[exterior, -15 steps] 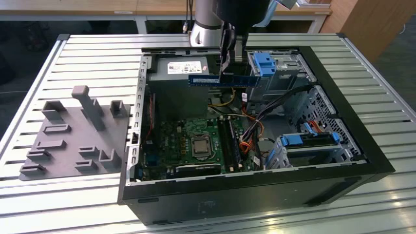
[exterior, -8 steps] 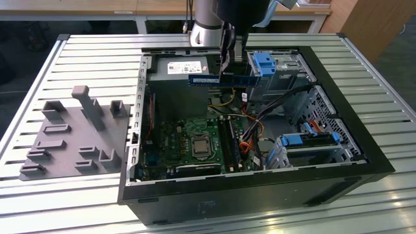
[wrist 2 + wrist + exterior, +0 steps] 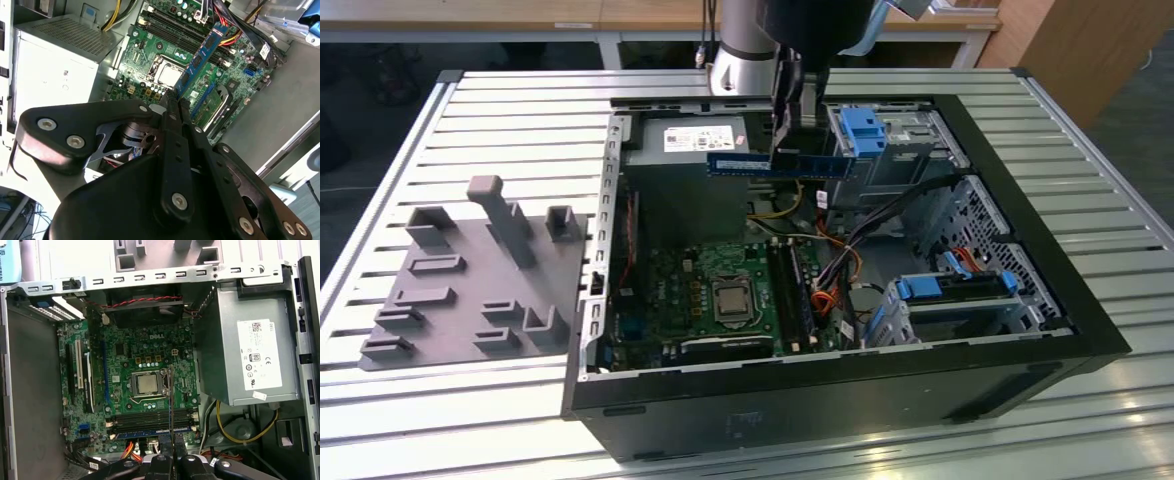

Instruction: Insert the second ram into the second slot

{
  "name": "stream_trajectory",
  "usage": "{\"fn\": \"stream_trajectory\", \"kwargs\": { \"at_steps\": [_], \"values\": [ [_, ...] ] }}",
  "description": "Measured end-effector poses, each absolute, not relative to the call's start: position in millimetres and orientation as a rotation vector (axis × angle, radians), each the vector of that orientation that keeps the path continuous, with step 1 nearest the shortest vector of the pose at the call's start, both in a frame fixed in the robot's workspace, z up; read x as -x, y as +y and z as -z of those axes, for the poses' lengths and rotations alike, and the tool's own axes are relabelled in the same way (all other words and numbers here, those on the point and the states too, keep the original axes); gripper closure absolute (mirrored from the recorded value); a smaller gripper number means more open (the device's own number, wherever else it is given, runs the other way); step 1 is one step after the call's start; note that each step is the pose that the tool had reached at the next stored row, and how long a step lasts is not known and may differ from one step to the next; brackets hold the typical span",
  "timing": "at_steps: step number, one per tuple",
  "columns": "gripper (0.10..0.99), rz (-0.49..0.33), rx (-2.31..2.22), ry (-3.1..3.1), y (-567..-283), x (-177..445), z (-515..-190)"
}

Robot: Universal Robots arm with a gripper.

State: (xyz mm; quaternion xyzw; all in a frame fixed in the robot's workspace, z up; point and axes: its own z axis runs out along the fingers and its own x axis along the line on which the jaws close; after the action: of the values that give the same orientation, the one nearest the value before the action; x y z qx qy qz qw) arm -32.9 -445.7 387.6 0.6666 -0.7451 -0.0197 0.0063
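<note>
My gripper (image 3: pixel 795 150) is shut on the second ram (image 3: pixel 754 164), a long blue board strip with dark chips. It hangs level above the open computer case, over the power supply end. The second wrist view shows the strip (image 3: pixel 202 55) sticking out from between the black fingers (image 3: pixel 170 107), with the motherboard far below. In the first wrist view the strip (image 3: pixel 170 400) is seen edge-on as a thin line crossing the memory slots (image 3: pixel 150 416). One of these slots holds a blue strip (image 3: pixel 150 431). In the exterior view the slots (image 3: pixel 790 290) lie beside the processor socket (image 3: pixel 724 298).
The black case (image 3: pixel 854 390) lies open on a slatted metal table (image 3: pixel 494 110). Inside are a grey power supply (image 3: pixel 250 360), drive bays with blue latches (image 3: pixel 861 130) and loose cables (image 3: pixel 854 250). A grey fixture block (image 3: pixel 467 290) sits at the exterior view's left.
</note>
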Motion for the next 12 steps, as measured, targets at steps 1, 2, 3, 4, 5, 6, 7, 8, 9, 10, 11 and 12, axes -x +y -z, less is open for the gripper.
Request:
{"fn": "stream_trajectory", "kwargs": {
  "at_steps": [1, 2, 3, 4, 5, 6, 7, 8, 9, 10, 11, 12],
  "values": [
    [0.949, 0.062, -2.084, -2.333, -445.7, 32.9, -387.6],
    [0.949, 0.062, -2.083, -2.334, -445.7, 32.9, -387.6],
    [0.949, 0.062, -2.081, -2.336, -445.7, 32.9, -387.6],
    [0.949, 0.062, -2.080, -2.337, -445.7, 32.9, -387.6],
    [0.949, 0.062, -2.078, -2.338, -445.7, 32.9, -387.6],
    [0.949, 0.062, -2.077, -2.340, -445.7, 32.9, -387.6],
    [0.949, 0.062, -2.075, -2.341, -445.7, 32.9, -387.6],
    [0.949, 0.062, -2.074, -2.343, -445.7, 32.9, -387.6],
    [0.949, 0.062, -2.072, -2.344, -445.7, 32.9, -387.6],
    [0.949, 0.062, -2.071, -2.345, -445.7, 32.9, -387.6],
    [0.949, 0.062, -2.069, -2.347, -445.7, 32.9, -387.5],
    [0.949, 0.062, -2.068, -2.348, -445.7, 32.9, -387.6]
  ]
}}
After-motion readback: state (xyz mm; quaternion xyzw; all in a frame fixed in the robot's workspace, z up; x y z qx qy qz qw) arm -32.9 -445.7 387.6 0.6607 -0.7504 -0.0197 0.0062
